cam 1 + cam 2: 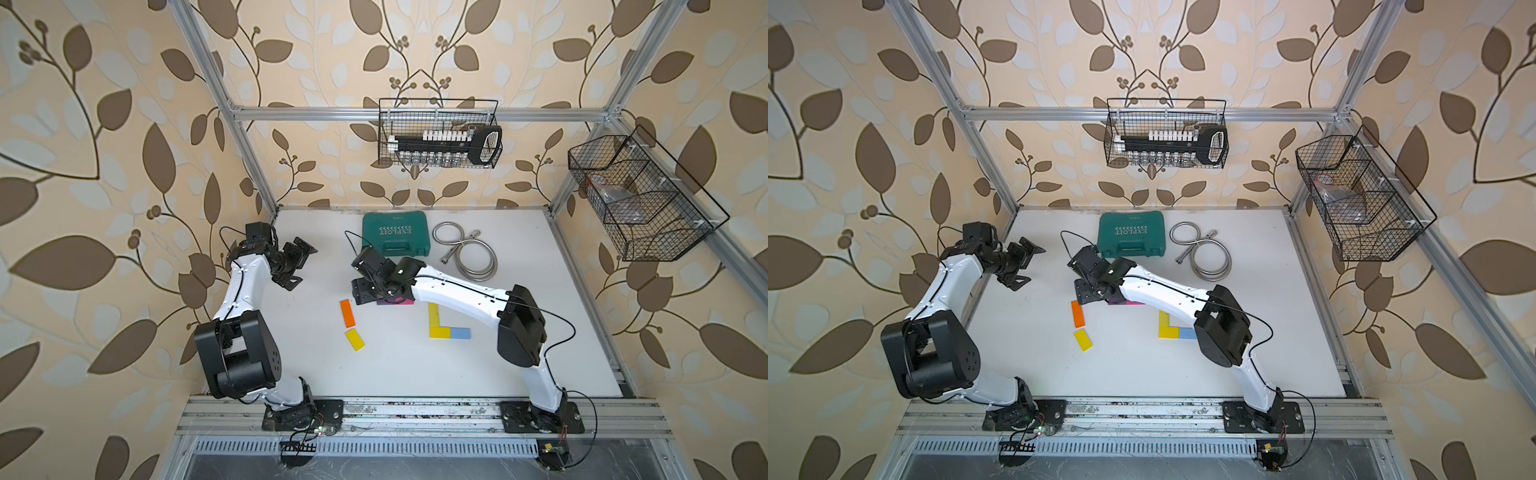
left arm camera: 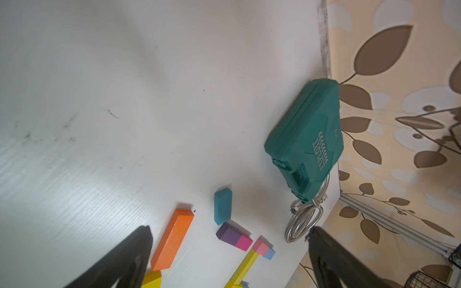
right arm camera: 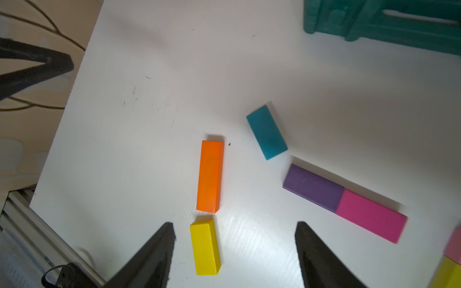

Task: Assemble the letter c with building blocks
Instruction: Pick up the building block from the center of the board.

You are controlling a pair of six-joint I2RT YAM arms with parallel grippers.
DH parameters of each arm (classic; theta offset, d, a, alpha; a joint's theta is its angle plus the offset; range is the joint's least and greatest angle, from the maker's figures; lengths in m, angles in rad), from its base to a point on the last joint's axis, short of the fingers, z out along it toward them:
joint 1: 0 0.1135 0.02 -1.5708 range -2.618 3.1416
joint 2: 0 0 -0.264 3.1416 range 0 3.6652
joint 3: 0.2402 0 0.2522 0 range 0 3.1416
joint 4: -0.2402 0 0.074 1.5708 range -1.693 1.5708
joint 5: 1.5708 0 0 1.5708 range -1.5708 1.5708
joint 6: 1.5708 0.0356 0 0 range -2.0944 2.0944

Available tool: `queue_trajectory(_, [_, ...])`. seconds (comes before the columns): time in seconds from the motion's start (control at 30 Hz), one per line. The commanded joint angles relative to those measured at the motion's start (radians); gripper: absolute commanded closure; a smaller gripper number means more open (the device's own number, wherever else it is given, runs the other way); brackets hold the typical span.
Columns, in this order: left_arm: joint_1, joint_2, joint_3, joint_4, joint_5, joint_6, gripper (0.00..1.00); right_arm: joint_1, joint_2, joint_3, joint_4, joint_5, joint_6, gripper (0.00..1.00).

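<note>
An orange block [image 3: 210, 176] and a short yellow block [image 3: 205, 246] lie end to end, with a teal block [image 3: 267, 132] beside them. A purple block [image 3: 313, 187] and a magenta block [image 3: 371, 219] touch in a row. A long yellow block [image 1: 434, 314], a yellow square [image 1: 439, 332] and a light blue block [image 1: 460, 333] form an L. A pink [image 2: 260, 245] and another light blue block [image 2: 270, 253] sit at the long yellow block's far end. My right gripper [image 3: 234, 232] hovers open near the orange block, holding nothing. My left gripper [image 1: 297, 266] hangs open at the table's left edge.
A green tool case [image 1: 394, 234] lies at the back of the white table [image 1: 415, 374], with a coiled metal hose [image 1: 467, 251] to its right. Wire baskets [image 1: 440, 133] hang on the back and right walls. The right forearm [image 1: 457, 291] spans over the block row.
</note>
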Motion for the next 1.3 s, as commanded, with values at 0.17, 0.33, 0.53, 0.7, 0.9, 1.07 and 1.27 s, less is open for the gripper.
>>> queue_trajectory(0.17, [0.036,0.042,0.052,0.002,-0.034,-0.040,0.01,0.075,0.270,0.250,-0.129,0.058,-0.066,0.28])
queue_trajectory(0.33, [0.053,0.056,0.067,-0.005,-0.017,-0.038,0.01,0.086,0.337,0.307,-0.146,0.099,-0.081,0.30])
queue_trajectory(0.53, [0.057,0.059,0.050,0.011,0.003,-0.040,0.01,0.085,0.381,0.337,-0.139,0.093,-0.098,0.34])
queue_trajectory(0.7, [0.057,0.060,0.032,0.022,0.024,-0.048,0.01,0.088,0.414,0.368,-0.129,0.062,-0.095,0.36])
queue_trajectory(0.9, [0.057,0.047,0.010,0.028,0.030,-0.048,0.01,0.088,0.456,0.424,-0.136,0.045,-0.085,0.43])
queue_trajectory(1.07, [0.057,0.042,-0.007,0.033,0.037,-0.045,0.01,0.083,0.463,0.425,-0.135,0.036,-0.086,0.50])
queue_trajectory(1.27, [0.056,0.029,-0.030,0.040,0.045,-0.045,0.01,0.077,0.449,0.419,-0.135,0.028,-0.086,0.89])
